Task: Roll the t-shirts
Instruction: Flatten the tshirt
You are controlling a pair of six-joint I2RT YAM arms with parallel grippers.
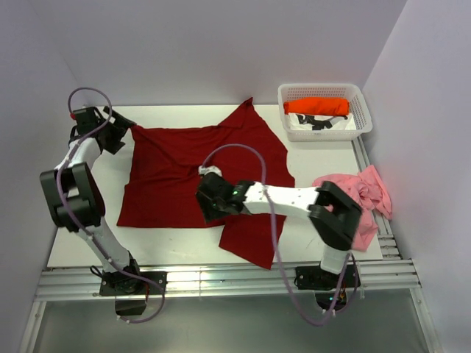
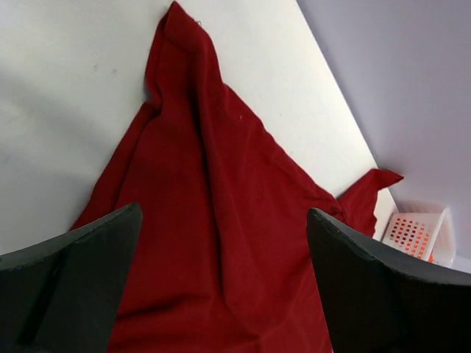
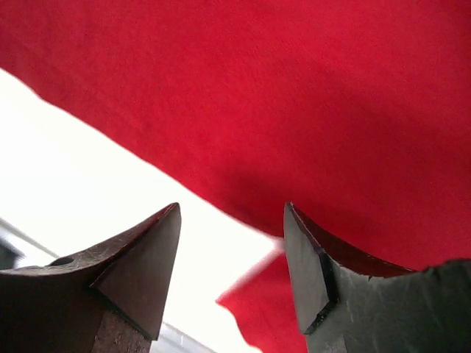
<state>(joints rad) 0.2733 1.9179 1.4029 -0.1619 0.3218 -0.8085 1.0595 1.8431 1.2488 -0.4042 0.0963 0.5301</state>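
Observation:
A dark red t-shirt (image 1: 195,165) lies spread flat over the middle of the white table (image 1: 158,246), one sleeve pointing to the far edge and one to the near edge. My left gripper (image 1: 124,131) hovers at its far left corner, jaws wide open over the cloth (image 2: 213,220), holding nothing. The right gripper (image 1: 208,200) hangs low over the shirt's near hem (image 3: 294,110), open, with bare table and a red sleeve tip between its fingers. A pale pink t-shirt (image 1: 364,197) sits crumpled at the table's right edge. A bright orange t-shirt (image 1: 318,107) lies rolled in the basket.
The white lattice basket (image 1: 324,91) stands at the far right corner and also holds a white and black item beside the orange roll. Aluminium rails (image 1: 221,279) run along the near edge and the right side. Grey walls close in on the left, back and right.

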